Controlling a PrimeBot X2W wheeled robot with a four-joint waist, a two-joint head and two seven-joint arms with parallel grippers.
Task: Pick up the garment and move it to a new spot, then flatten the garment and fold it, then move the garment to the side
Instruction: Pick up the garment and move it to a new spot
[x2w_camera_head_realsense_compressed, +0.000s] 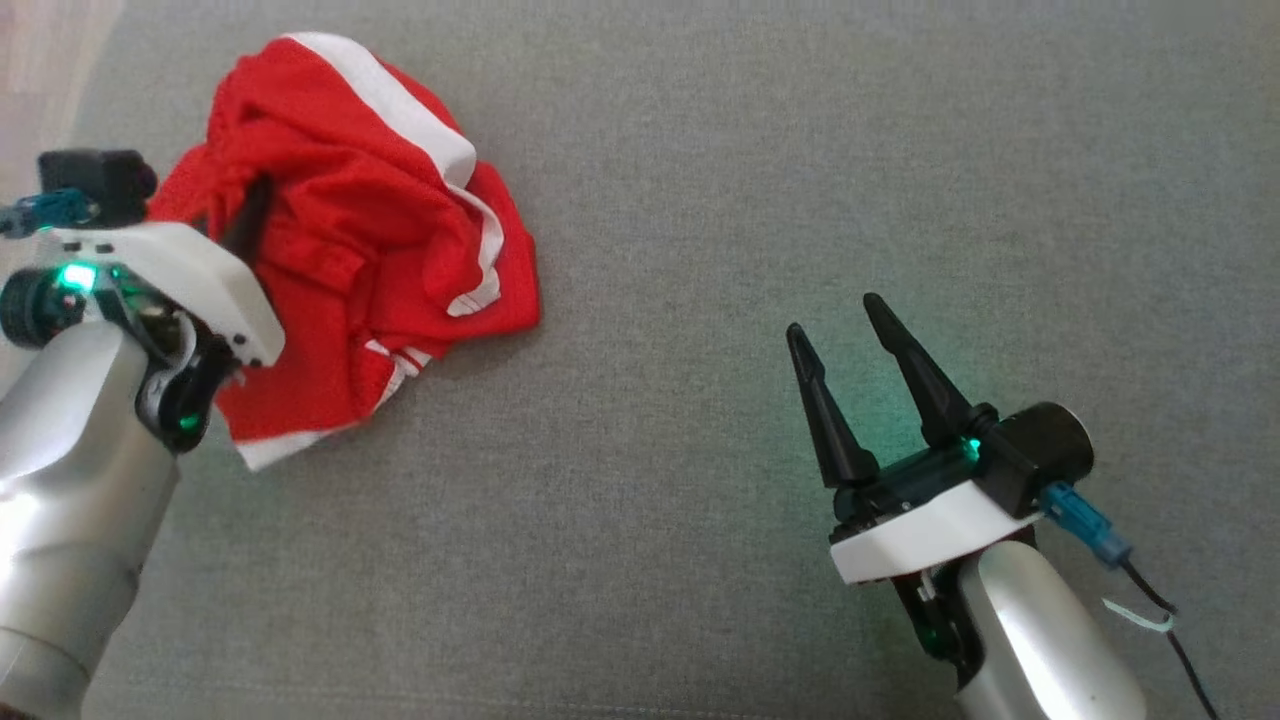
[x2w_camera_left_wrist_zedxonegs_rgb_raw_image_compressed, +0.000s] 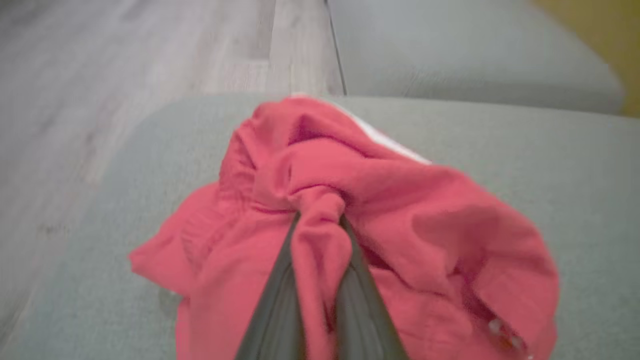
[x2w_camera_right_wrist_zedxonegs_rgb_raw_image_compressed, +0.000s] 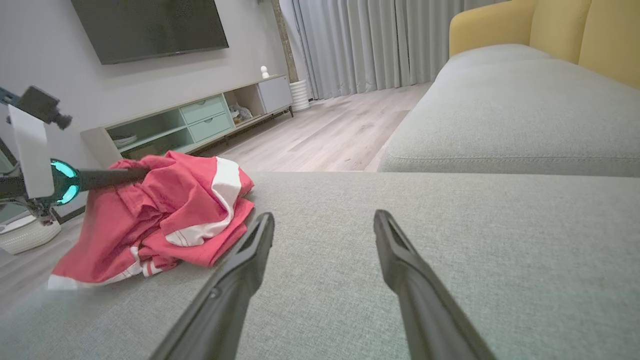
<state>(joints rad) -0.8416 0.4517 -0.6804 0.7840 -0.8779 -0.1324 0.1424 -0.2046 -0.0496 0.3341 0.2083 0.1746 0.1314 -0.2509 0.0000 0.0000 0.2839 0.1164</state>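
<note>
Crumpled red garment with white trim (x2w_camera_head_realsense_compressed: 380, 230) is pinched by the left gripper (x2w_camera_left_wrist_zedxonegs_rgb_raw_image_compressed: 318, 215); lift slowly so the grip holds; right gripper (x2w_camera_head_realsense_compressed: 833, 315) hovers spread.

No readable text, label, brand, number or sign appears on anything here.

A home living room: a flat TV (x2w_camera_right_wrist_zedxonegs_rgb_raw_image_compressed: 150, 27) hangs on the wall (x2w_camera_right_wrist_zedxonegs_rgb_raw_image_compressed: 45, 60) above a low cabinet (x2w_camera_right_wrist_zedxonegs_rgb_raw_image_compressed: 200, 131) with drawers (x2w_camera_right_wrist_zedxonegs_rgb_raw_image_compressed: 202, 110) and open shelves (x2w_camera_right_wrist_zedxonegs_rgb_raw_image_compressed: 145, 136), and long grey curtains (x2w_camera_right_wrist_zedxonegs_rgb_raw_image_compressed: 370, 45) fall to a pale wood floor (x2w_camera_right_wrist_zedxonegs_rgb_raw_image_compressed: 325, 135). In front stands a grey sofa (x2w_camera_right_wrist_zedxonegs_rgb_raw_image_compressed: 500, 115) with a yellow back (x2w_camera_right_wrist_zedxonegs_rgb_raw_image_compressed: 555, 25).
</note>
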